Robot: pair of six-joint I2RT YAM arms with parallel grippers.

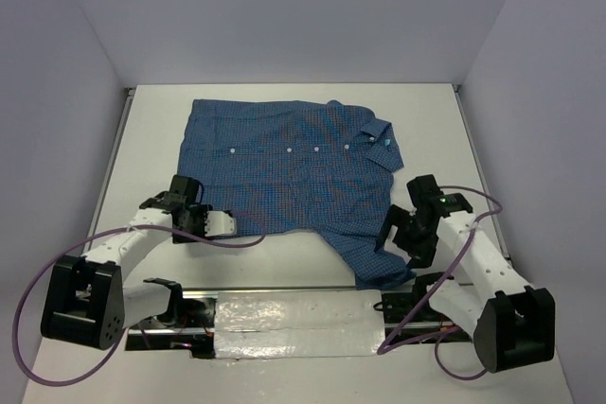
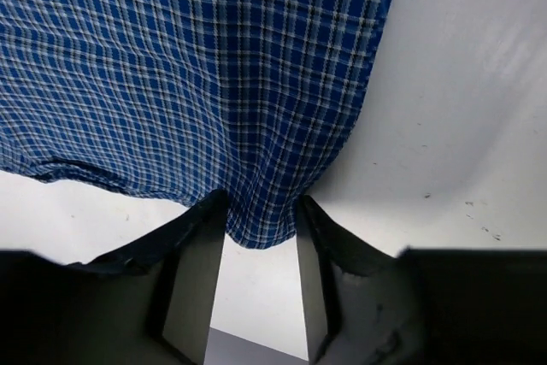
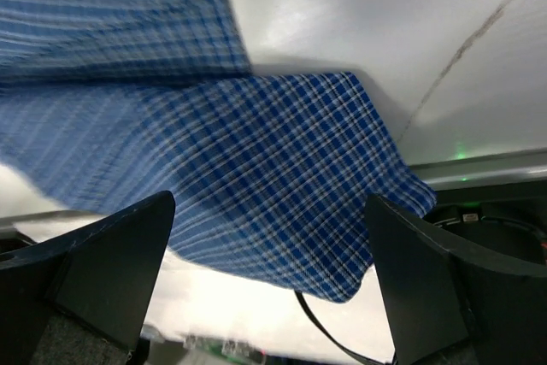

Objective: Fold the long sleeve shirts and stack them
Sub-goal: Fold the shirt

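left gripper (image 2: pixel 261 211): clamped on shirt (image 1: pixel 284 177) hem (image 2: pixel 265 230) bunched between fingers (image 2: pixel 192 288), for fold lift | right gripper (image 3: pixel 269 211): released, jaws wide, sleeve (image 3: pixel 282 160) just beneath, staged for grasp

1. Top view: bright, even, diffuse light from overhead. Only faint, soft shadows lie on the white table (image 1: pixel 284 257), and everything is sharp.
2. Left wrist view: the shirt (image 2: pixel 197 74) weave is crisp. Pale glare streaks the table at right, and the bottom foreground is dark.
3. Right wrist view: the cloth is blurred at upper left and sharper at centre.

Left hand (image 2: pixel 261 204) pinching shirt (image 2: pixel 214 83), right hand (image 3: pixel 269 203) splayed
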